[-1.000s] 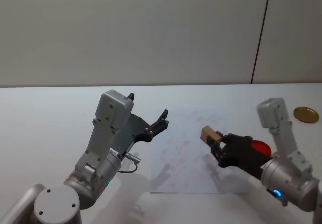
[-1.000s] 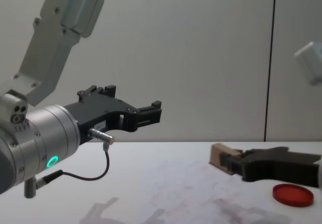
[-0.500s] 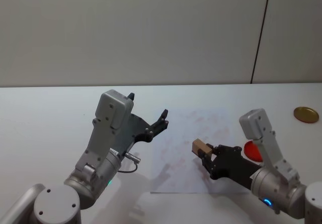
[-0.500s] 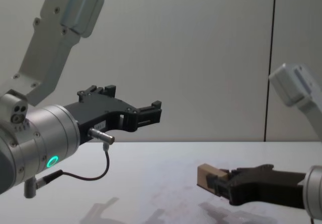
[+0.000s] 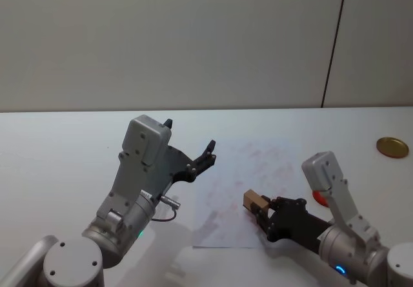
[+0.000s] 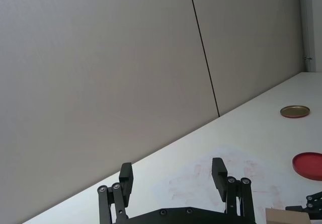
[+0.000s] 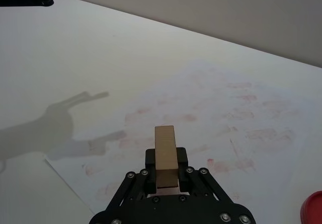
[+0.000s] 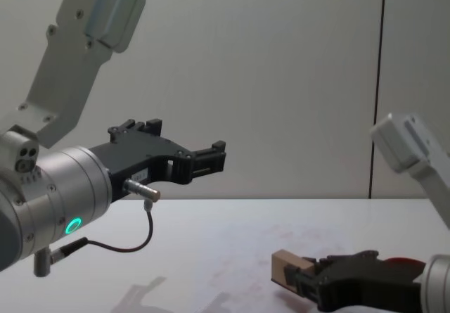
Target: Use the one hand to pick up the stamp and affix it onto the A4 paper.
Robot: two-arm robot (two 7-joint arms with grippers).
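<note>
The stamp (image 5: 255, 201), a small tan wooden block, is held in my right gripper (image 5: 263, 211), which is shut on it just above the near part of the A4 paper (image 5: 251, 168). In the right wrist view the stamp (image 7: 166, 152) sticks forward out of the right gripper (image 7: 166, 172) over the paper (image 7: 226, 113) with its faint red marks. From the chest the stamp (image 8: 290, 269) hangs low over the table. My left gripper (image 5: 190, 138) is parked, raised to the left of the paper, fingers open and empty.
A red disc (image 5: 317, 197) lies by the paper's right edge, partly behind my right arm. A gold disc (image 5: 392, 146) sits at the far right of the white table. The left gripper (image 8: 186, 141) juts in high from the chest view's left side.
My right gripper has carried the stamp left and downward, from the paper's right side to its near part. The left arm has not moved.
</note>
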